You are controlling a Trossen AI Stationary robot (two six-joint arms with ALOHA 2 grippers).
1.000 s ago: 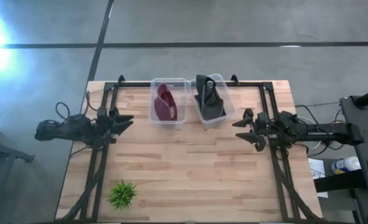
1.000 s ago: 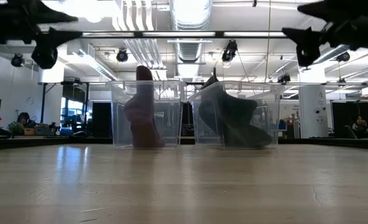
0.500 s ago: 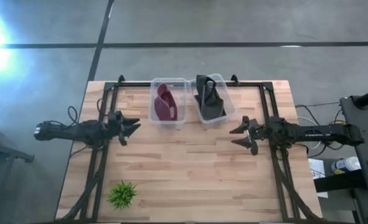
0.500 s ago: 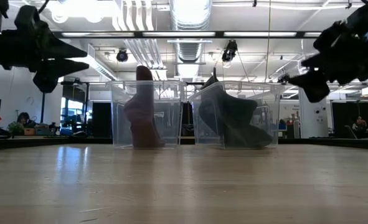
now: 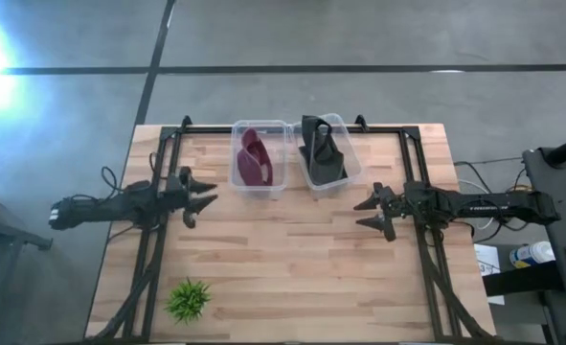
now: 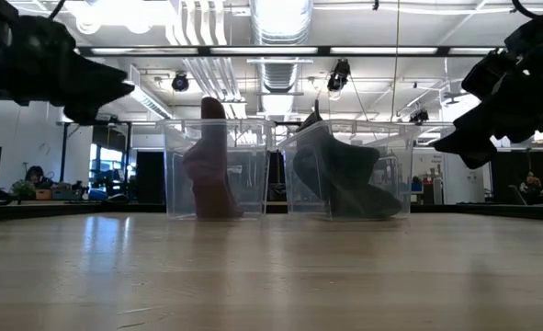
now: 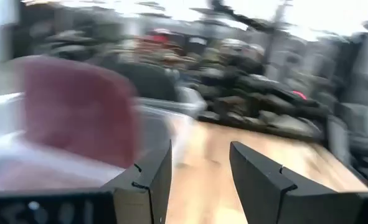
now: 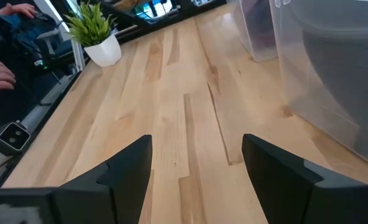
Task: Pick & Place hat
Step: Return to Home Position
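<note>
A dark red hat [image 5: 255,159] stands in the left clear bin [image 5: 260,188] at the table's far side, and a dark grey hat [image 5: 322,151] leans in the right clear bin [image 5: 345,180]. In the low view both the red hat [image 6: 210,165] and the grey hat [image 6: 340,179] show through the bin walls. My left gripper [image 5: 204,199] hovers open above the table, left of the red hat's bin. My right gripper [image 5: 364,213] hovers open, near and right of the grey hat's bin. The left wrist view shows the red hat [image 7: 78,112] close ahead.
A small potted plant [image 5: 188,299] stands near the table's near left corner, also visible as the plant [image 8: 98,31] in the right wrist view. A black frame [image 5: 409,153] runs along the table's edges. Bare wood lies between the arms. A person's hands [image 8: 0,74] show beyond the table.
Both arms have reached inward over the table and come down. My left gripper has moved toward the red hat's bin, and my right gripper has moved toward the table's middle and slightly nearer. The hats and bins have stayed where they were.
</note>
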